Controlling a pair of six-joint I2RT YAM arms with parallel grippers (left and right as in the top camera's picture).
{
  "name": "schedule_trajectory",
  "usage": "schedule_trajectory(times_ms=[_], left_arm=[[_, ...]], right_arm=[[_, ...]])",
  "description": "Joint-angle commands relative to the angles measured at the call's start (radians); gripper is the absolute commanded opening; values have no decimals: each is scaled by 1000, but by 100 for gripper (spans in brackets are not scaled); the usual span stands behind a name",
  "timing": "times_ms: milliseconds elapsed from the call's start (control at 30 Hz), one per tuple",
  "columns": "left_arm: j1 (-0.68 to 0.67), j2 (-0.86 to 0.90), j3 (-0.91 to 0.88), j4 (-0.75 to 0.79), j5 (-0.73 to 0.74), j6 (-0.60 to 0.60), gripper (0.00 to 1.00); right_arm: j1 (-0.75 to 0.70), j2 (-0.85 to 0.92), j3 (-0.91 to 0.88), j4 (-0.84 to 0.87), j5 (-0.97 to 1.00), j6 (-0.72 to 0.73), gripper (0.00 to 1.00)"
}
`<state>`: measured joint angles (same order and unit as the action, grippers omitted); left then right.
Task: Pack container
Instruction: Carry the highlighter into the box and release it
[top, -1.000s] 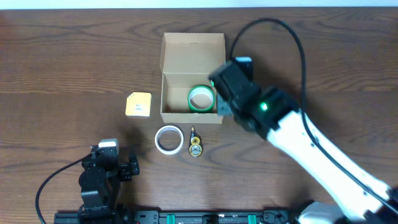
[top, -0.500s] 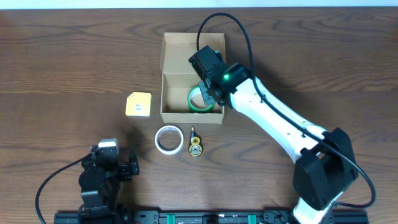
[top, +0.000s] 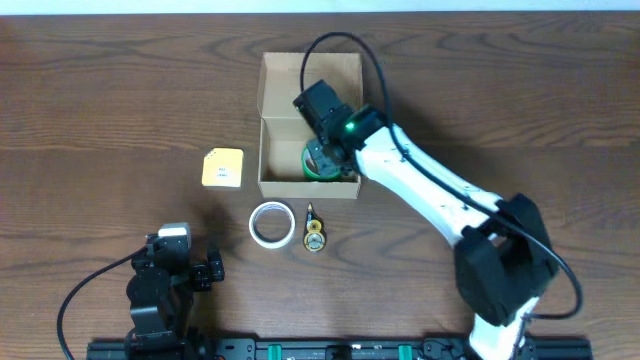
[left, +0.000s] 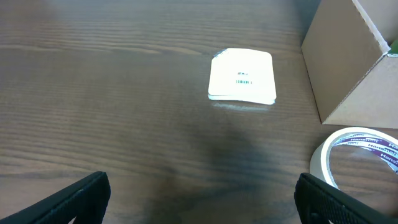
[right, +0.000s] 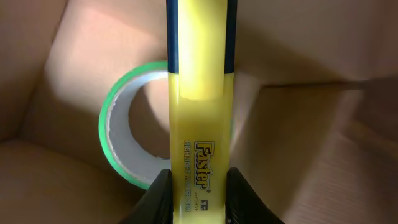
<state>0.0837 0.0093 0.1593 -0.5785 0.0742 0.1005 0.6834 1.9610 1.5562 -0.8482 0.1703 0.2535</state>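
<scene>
The tan cardboard box (top: 285, 100) stands open at the table's middle, its flap lid folded back. A green tape roll (top: 312, 166) lies inside it and shows in the right wrist view (right: 118, 137). My right gripper (top: 325, 150) is down over the box interior, shut on a yellow highlighter marker (right: 199, 106) that points into the box above the green roll. My left gripper (left: 199, 199) is open and empty, low at the front left, with the box corner (left: 348, 68) ahead of it on the right.
A white tape roll (top: 271, 223) and a small yellow-black correction tape (top: 314, 236) lie in front of the box. A yellow sticky-note pad (top: 222, 168) lies left of the box; it also shows in the left wrist view (left: 242, 76), as does the white tape roll (left: 357, 155).
My right arm has swung left and down from beside the box to over its inside, carrying the highlighter. The left arm has not moved.
</scene>
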Motion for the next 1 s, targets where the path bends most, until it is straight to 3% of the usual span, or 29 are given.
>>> schedule_trajectory(times_ms=[0,167,233,267,367,600,700,833,967], left_arm=[[-2,-6,-7,0,-4,-11,96],[-2,-6,-7,0,-3,-11,95],[-2,-6,-7,0,-4,-11,96],[-2,-6,-7,0,-3,-11,96],[-2,-6,-7,0,-3,-11,96],[-2,-6,-7,0,-3,-11,96],[-2,-6,-7,0,-3,-11,95],[-2,-6,-7,0,-3,-11,96],[-2,-6,-7,0,-3,-11,96]], right_arm=[[11,27,16,0,-6,-31,1],[11,27,16,0,-2,-53,4],[11,27,16,0,-2,-53,19],[11,27,16,0,-2,-53,35],[11,27,16,5,3,-53,43],[11,21,111,53,38,-53,42],[12,-14,266,-31,40,-45,43],[27,-83,394,-282,43,13,57],[58,-174,387,-512,44,167,69]])
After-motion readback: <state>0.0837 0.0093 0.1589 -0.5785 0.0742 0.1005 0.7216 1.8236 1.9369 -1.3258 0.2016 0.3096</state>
